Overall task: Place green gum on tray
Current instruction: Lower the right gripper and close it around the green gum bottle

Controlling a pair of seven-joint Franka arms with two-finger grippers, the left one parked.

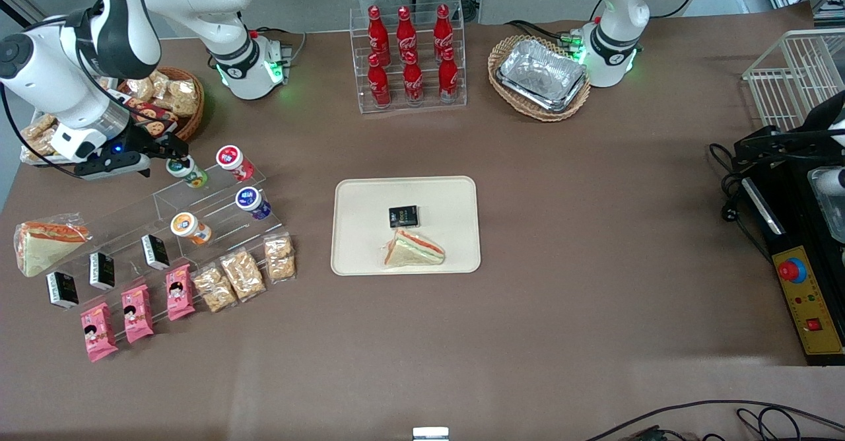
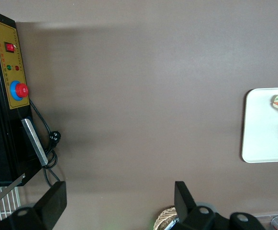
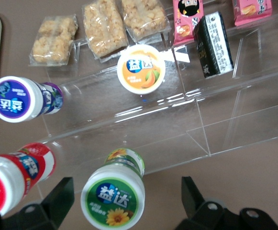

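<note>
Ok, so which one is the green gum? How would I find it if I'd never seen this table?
Look toward the working arm's end of the table for the clear stepped stand holding small bottles. On its top step, beside the red-topped bottle, stands the green gum, with the open tool well above it. It is the only bottle with a green label and a sunflower on its lid.

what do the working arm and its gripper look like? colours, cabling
The arm has glossy white shells with black joint sections and a black cable along it. A blue light glows near the wrist; its base ring glows green. The gripper, above the green gum, has a black body and black fingers.
</note>
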